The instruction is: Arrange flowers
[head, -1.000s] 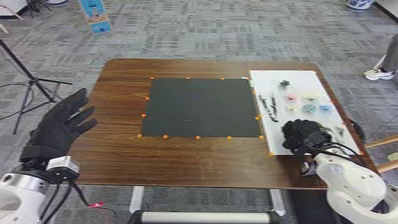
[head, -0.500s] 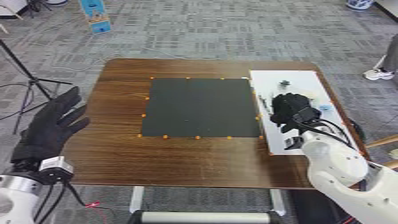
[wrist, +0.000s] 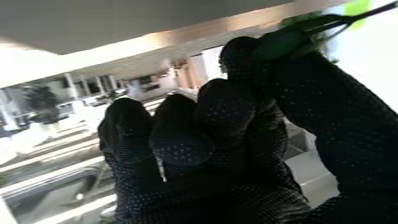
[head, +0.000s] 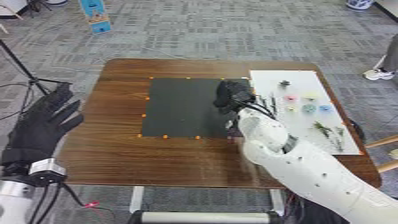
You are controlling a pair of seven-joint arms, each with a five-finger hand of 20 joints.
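Black mat (head: 182, 112) under right hand (head: 233, 93), leafy stem (wrist: 282, 46) pinched — white board (head: 289, 135) alongside — left hand (head: 34, 126) relaxed.

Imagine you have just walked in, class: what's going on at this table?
The robot's right hand is over the black mat, pinching a leafy green sprig. Small colourful flowers and more greenery lie on the white board. The left hand is open at the table's left side.

The head view looks forward and down over the tabletop (head: 169, 162); the wrist view, close along the right hand (head: 233, 94); both share it.
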